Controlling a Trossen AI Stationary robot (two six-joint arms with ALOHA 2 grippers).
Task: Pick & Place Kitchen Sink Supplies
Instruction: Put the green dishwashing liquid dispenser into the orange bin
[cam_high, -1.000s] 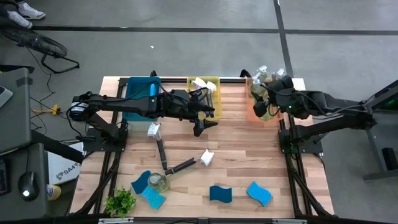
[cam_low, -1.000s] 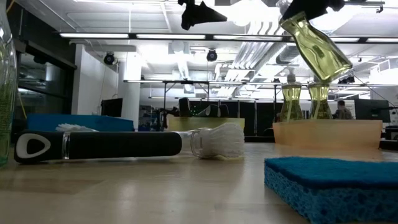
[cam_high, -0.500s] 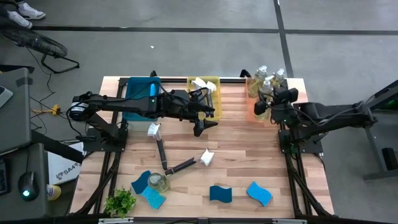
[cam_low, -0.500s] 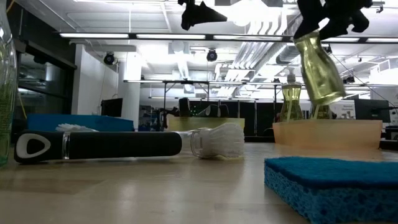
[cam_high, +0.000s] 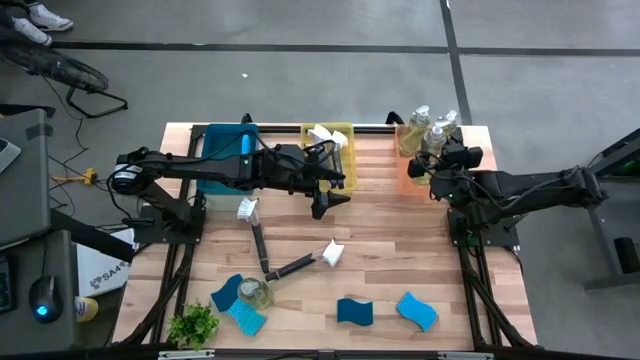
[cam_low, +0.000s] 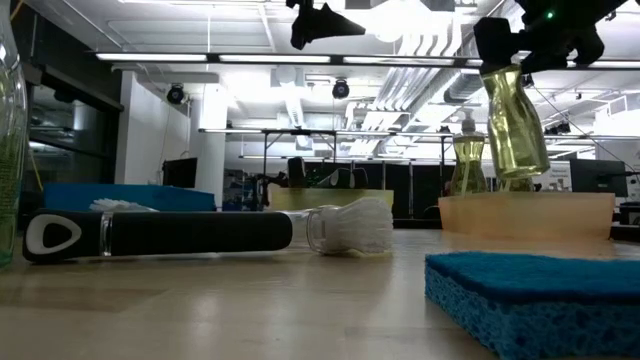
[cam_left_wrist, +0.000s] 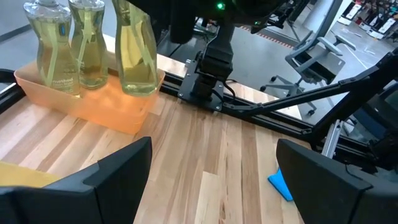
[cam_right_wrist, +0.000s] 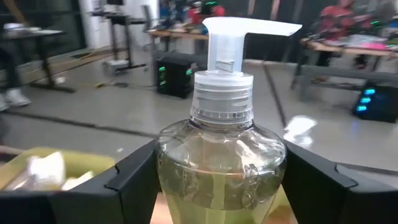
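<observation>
The soap bottle (cam_right_wrist: 219, 163) sits clamped upright between the right end effector (cam_right_wrist: 217, 186) fingers. Smooth, liquid-heavy plastic probably slips; hold its shoulder. The left end effector (cam_left_wrist: 211, 180) is open.

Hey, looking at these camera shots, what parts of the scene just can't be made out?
- High view: the right gripper covers the bottle it holds, so whether the base is over or inside the orange bin is unclear.
- Low view: the bin's wall hides the bases of the two bottles standing in it.
- Right wrist view: the held bottle fills the middle of the picture and blocks the table.
- High view: the yellow bin contents are too small to count.
</observation>
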